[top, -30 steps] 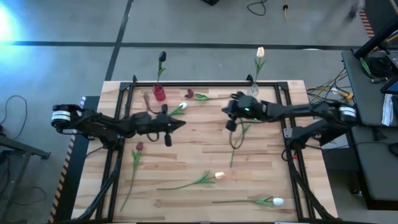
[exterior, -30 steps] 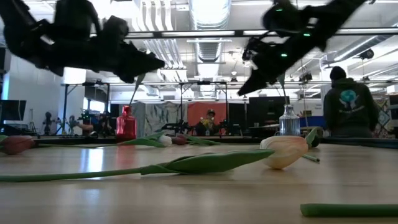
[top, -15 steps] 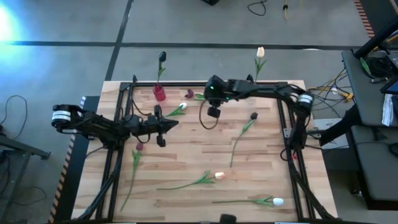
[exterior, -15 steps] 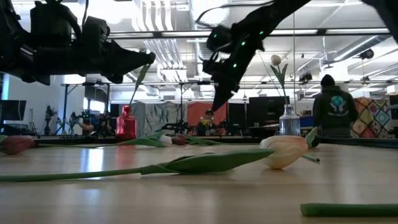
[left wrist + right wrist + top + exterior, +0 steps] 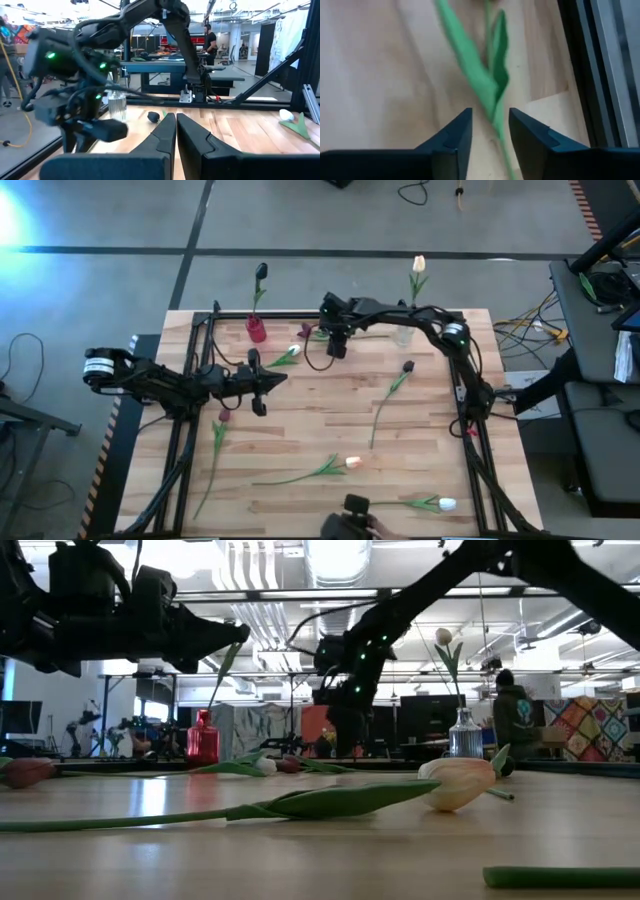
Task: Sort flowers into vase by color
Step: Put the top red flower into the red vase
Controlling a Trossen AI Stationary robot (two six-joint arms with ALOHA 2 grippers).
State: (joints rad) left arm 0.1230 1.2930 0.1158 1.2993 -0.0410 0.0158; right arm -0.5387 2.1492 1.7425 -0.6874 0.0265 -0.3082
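My right gripper (image 5: 336,346) (image 5: 490,134) hangs open and tipped down near the table's far edge. It is over the leaves (image 5: 487,85) of a maroon-headed flower (image 5: 306,332) that lies flat on the wood, with one finger on either side of them. My left gripper (image 5: 284,379) (image 5: 175,131) waits shut above the table's left half. A red vase (image 5: 255,330) holds a dark flower (image 5: 260,274). A clear vase (image 5: 404,332) holds a white one (image 5: 418,265). More flowers lie loose: white (image 5: 290,352), dark (image 5: 407,367), maroon (image 5: 223,416), peach (image 5: 352,463), white (image 5: 446,504).
A black frame (image 5: 330,314) runs along the table's far edge, just beyond my right gripper. A dark thing (image 5: 347,518) shows at the near edge. In the low view the peach flower (image 5: 455,783) lies close, and a person (image 5: 512,715) stands in the room behind.
My right gripper has swung from over the table's right middle toward the far edge and leftward. It has tipped further down and now hangs over the maroon flower beside the red vase. My left gripper has drawn back a little toward the left edge.
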